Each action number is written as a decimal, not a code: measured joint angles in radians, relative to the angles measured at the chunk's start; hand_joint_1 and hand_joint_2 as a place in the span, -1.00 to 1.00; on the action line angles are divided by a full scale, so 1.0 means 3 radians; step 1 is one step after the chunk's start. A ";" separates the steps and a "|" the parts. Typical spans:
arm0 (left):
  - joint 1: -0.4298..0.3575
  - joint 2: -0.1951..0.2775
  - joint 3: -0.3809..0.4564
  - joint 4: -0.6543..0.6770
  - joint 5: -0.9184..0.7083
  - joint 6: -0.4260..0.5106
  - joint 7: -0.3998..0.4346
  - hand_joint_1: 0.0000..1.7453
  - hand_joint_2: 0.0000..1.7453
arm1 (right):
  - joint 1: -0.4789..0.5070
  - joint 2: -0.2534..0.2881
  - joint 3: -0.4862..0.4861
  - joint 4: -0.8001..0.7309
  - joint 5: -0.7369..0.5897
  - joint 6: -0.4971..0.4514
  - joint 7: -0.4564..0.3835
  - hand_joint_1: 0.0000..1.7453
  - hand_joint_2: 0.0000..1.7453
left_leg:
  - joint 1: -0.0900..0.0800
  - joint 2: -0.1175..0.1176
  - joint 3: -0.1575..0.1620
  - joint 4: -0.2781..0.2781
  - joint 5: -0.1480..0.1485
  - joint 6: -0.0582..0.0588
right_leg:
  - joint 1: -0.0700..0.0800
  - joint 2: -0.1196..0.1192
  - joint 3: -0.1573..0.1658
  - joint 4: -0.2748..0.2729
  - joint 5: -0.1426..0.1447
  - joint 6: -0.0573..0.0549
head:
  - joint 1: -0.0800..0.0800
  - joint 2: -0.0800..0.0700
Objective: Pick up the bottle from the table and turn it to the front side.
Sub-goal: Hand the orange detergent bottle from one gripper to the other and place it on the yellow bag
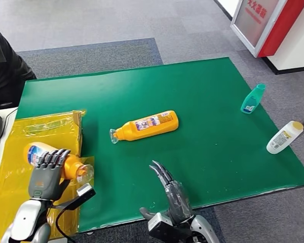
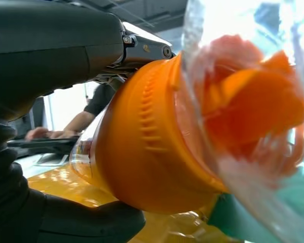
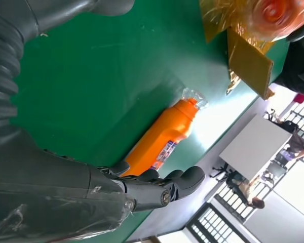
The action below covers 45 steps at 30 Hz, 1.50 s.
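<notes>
The orange plastic bottle with a blue-and-white label and clear cap is gripped in the left hand, lying sideways above the yellow crinkled plastic sheet at the table's 8 o'clock corner, cap toward 3 o'clock. In the left wrist view the fingers wrap over the bottle's shoulder and the thumb sits under it.

A second orange bottle with a printed label lies flat near the centre of the green mat, cap toward 9 o'clock, with bare mat all round it. The right hand hovers over the mat's near edge at 6 o'clock, holding nothing, fingers apart and pointing toward that bottle, well short of it.

A low yellow cardboard wall stands where sheet meets mat. At 2 o'clock a small teal bottle stands near the mat's right edge; at 3 o'clock a white bottle with a yellow cap stands just inside that edge. Between these and the centre bottle the mat is open.

The floor is grey carpet. A person in dark clothing sits at 10 o'clock; a red-and-white cabinet stands at 1 o'clock.
</notes>
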 joint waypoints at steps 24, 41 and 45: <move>-0.0359 -0.0087 -0.0437 0.0437 0.0536 -0.0609 -0.0208 1.00 1.00 | -0.0010 0.0010 0.0060 0.0213 -0.0010 -0.0084 0.0071 -1.00 1.00 | -0.0001 0.0000 -0.0001 0.0000 0.0000 0.0000 | -0.0001 0.0000 0.0001 0.0000 0.0000 0.0000 | 0.0000 0.0000; -0.0159 -0.0005 -0.0457 -0.0227 0.1440 -0.1302 0.0376 -1.00 1.00 | 0.0140 0.0012 -0.0015 0.0162 0.0058 -0.0191 0.0268 -1.00 1.00 | -0.0001 0.0001 0.0006 0.0000 0.0000 0.0000 | 0.0000 0.0001 0.0008 0.0000 0.0000 -0.0001 | 0.0000 0.0000; 0.0045 0.0017 -0.0273 -0.0386 0.1672 -0.1089 0.0272 -1.00 1.00 | 0.0178 0.0012 -0.0024 0.0163 0.0054 -0.0229 0.0255 -1.00 1.00 | -0.0001 0.0001 0.0004 0.0000 -0.0001 -0.0001 | 0.0000 0.0001 0.0006 0.0000 -0.0002 -0.0001 | 0.0001 0.0000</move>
